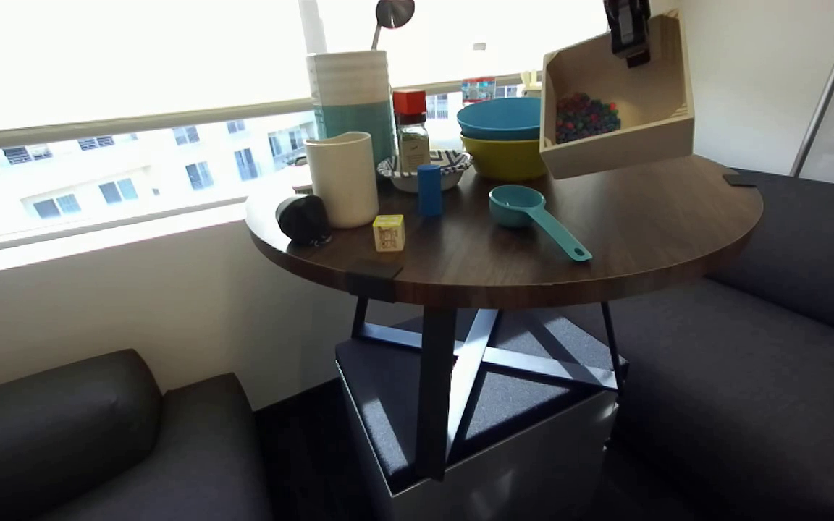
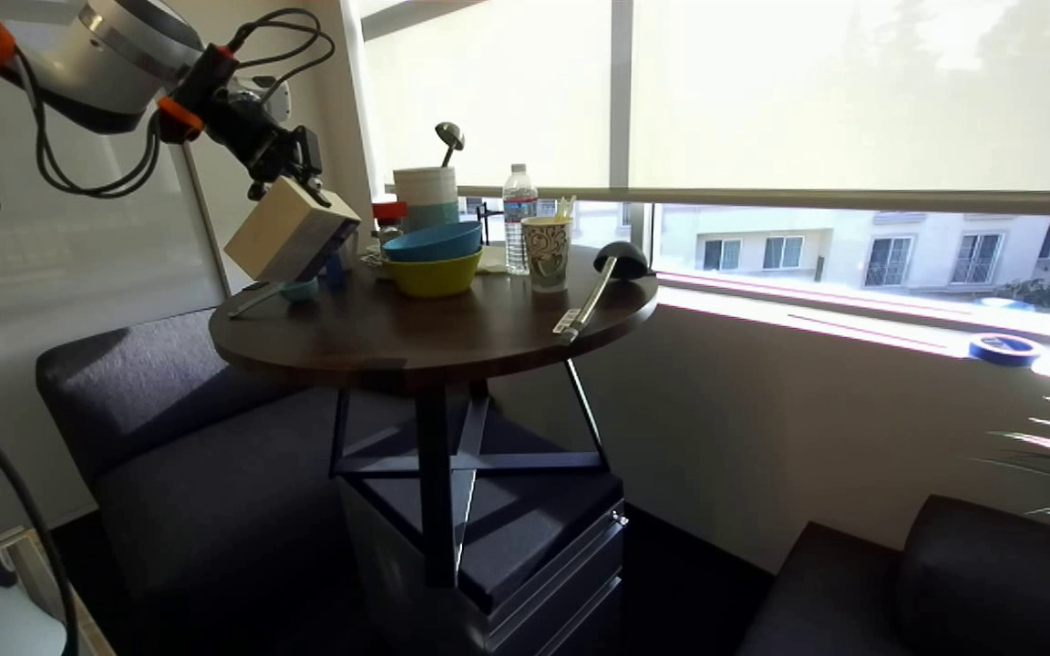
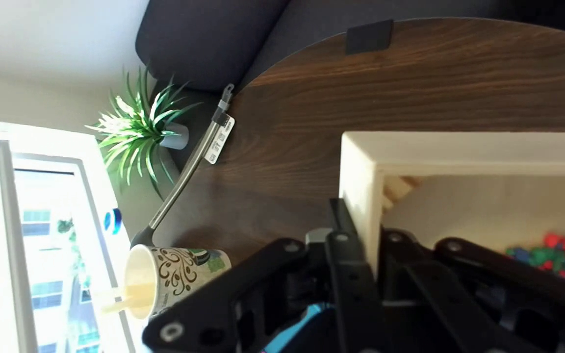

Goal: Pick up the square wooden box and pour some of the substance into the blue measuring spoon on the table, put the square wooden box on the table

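Over the table (image 1: 649, 224), we clamp the tilted box (image 1: 645, 101) by one wall in our gripper (image 3: 367, 220), low corner toward the spoon (image 1: 535, 215) near the edge; alignment, we judge, precedes pouring.

The table (image 1: 649, 217) stood laden.
Spoon (image 1: 534, 213), ladle (image 2: 596, 292), cube (image 1: 389, 236), blue block (image 1: 429, 191), yellow bowl (image 2: 434, 278) and paper cup (image 2: 545, 257) sat on it.
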Motion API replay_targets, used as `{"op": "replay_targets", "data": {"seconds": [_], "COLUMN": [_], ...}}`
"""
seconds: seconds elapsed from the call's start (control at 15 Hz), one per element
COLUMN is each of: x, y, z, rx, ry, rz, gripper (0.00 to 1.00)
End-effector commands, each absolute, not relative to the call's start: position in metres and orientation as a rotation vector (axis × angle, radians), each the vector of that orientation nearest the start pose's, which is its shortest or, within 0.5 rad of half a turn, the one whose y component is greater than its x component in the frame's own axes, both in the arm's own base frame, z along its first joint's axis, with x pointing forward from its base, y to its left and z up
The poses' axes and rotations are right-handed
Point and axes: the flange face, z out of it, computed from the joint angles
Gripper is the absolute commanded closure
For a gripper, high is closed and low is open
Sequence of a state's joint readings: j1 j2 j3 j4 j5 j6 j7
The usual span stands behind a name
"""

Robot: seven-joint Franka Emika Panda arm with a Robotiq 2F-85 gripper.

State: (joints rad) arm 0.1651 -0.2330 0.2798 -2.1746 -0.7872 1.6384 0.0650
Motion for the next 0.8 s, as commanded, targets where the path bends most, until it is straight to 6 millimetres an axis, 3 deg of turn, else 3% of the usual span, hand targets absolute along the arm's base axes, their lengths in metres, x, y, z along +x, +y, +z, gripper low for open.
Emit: {"op": "replay_targets", "data": {"seconds": [0.0, 0.2, 0.27, 0.73], "x": [0.446, 0.453, 0.453, 0.444], "y": [0.142, 0.146, 0.146, 0.181], "z": [0.496, 0.492, 0.492, 0.495], "rx": [2.152, 2.132, 2.132, 1.992], "ry": [0.622, 0.637, 0.638, 0.705], "rz": [-0.101, -0.104, -0.104, -0.070], "gripper": [0.94, 0.94, 0.98, 0.98]}}
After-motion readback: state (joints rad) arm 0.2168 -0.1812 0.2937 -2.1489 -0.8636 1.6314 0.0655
